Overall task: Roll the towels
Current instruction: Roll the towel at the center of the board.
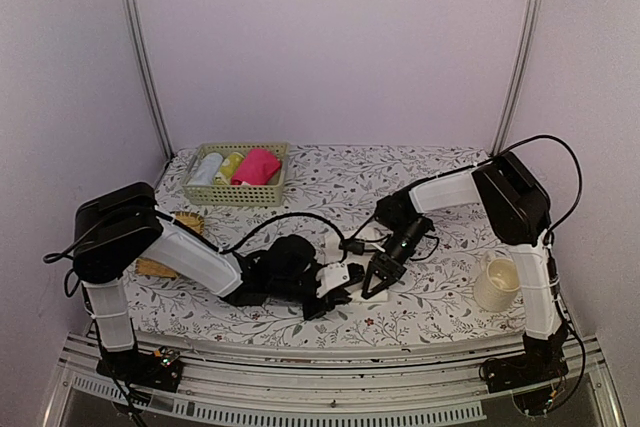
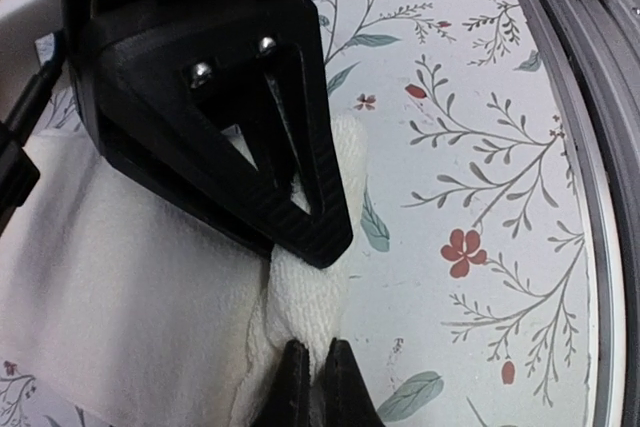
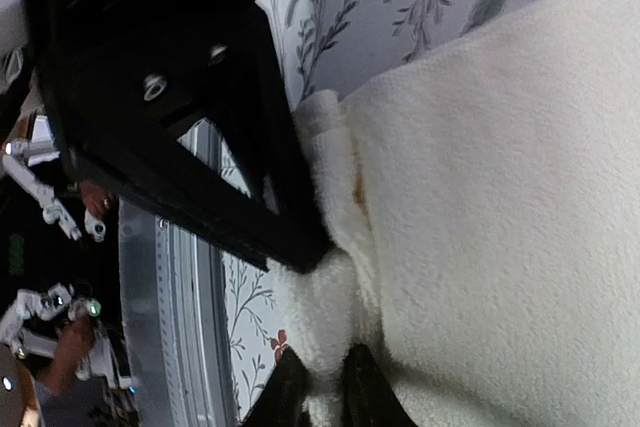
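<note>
The cream-white towel [image 1: 352, 269] lies on the flowered table near the front middle, mostly hidden under both grippers in the top view. My left gripper [image 1: 336, 290] is shut on its bunched near edge, which shows as a fold in the left wrist view [image 2: 310, 297]. My right gripper [image 1: 379, 281] is opening on the same thick edge a little to the right [image 3: 330, 307]; the towel's flat part [image 3: 500, 197] spreads away from it. The pink towel [image 1: 257, 165] lies bundled in the basket at the back left.
A green basket [image 1: 238, 196] at the back left also holds a white and a yellow-green roll. A woven straw mat [image 1: 186, 223] lies by the left arm. A cream mug [image 1: 496, 284] stands at the front right. The table's metal front rail [image 2: 600, 197] is close to the towel.
</note>
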{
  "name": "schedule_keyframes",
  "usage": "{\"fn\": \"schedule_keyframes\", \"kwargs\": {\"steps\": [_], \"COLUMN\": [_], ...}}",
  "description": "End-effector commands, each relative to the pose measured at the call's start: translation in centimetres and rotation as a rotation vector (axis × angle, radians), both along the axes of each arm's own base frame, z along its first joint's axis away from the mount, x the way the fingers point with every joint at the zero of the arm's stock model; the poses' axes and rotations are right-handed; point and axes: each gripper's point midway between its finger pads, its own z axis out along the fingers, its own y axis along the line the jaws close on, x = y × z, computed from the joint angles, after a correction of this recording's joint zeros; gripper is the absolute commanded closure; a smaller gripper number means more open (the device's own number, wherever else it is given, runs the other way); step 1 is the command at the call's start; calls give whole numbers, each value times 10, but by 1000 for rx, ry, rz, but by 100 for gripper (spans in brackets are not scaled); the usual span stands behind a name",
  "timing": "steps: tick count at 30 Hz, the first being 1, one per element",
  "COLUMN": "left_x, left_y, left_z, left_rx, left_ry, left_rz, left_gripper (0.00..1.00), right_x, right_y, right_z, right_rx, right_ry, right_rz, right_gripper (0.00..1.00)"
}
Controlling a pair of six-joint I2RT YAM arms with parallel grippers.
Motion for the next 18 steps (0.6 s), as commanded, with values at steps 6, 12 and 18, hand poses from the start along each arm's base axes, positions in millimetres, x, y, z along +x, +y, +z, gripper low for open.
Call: {"fn": "schedule_keyframes", "kwargs": {"steps": [6,12,18], "left_x": [-20,-19,-10], "left_y": [-8,-10,-8], "left_z": [2,4,5], "left_rx": [-5,-20,-70], "left_ry": [206,274,526], "left_rz": [-46,-43,-30], "left_gripper": [100,100,100], "right_x": [12,11,22], "right_y": [-16,-31,-43], "right_z": [56,63,68], "right_rx": [50,30,58], "right_ry": [-230,-314,-571], "right_rz": [-30,-51,-79], "right_gripper": [60,58,62]}}
